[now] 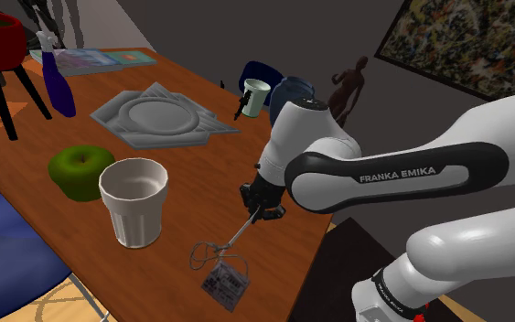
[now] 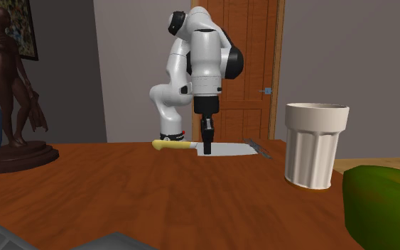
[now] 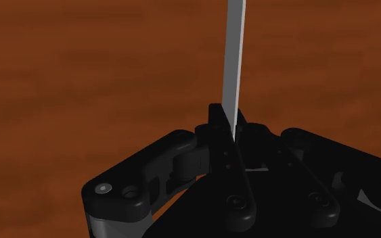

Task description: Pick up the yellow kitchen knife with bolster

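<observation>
Gripper [image 2: 207, 148] fingers closed on grey blade of yellow-handled knife [image 2: 231, 149]; knife level, possibly lifted off wooden table [image 2: 120, 192].

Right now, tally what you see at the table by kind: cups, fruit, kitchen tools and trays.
Cups: 2, ribbed white cup, white mug
Fruit: 1, green apple
Kitchen tools: 1, yellow-handled knife
Trays: 1, grey tray
Total: 5
</observation>
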You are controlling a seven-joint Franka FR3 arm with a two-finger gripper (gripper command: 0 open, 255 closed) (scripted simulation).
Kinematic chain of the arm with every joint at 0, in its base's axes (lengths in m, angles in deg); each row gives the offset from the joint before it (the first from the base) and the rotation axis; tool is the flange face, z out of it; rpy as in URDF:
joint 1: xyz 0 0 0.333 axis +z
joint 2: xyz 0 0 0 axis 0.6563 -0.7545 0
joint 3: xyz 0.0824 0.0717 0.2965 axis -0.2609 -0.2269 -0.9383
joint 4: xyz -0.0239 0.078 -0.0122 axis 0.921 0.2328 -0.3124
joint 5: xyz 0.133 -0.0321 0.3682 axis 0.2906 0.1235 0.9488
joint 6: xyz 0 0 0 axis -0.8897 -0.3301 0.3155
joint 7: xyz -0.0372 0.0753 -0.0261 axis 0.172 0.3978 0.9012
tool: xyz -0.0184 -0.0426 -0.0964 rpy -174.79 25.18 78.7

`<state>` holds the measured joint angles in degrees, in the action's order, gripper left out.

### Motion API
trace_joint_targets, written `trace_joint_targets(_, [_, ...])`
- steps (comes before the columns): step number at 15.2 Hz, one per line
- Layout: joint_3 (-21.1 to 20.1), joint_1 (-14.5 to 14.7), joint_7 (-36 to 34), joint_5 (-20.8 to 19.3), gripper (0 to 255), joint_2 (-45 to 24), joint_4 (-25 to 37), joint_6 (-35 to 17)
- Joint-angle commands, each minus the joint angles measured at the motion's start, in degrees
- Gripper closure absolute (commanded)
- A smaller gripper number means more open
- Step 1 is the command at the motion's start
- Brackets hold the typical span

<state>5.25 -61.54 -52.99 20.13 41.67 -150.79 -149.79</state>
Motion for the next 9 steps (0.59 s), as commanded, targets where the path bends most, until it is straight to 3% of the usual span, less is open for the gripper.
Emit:
trace_joint_targets(1, [0.6,0.4,0.2,0.2,255,0.7,0.4,1.0])
trace_joint_targets(9, [5.3,2.7,1.3,0.9,255,5.4,3.5,8.7])
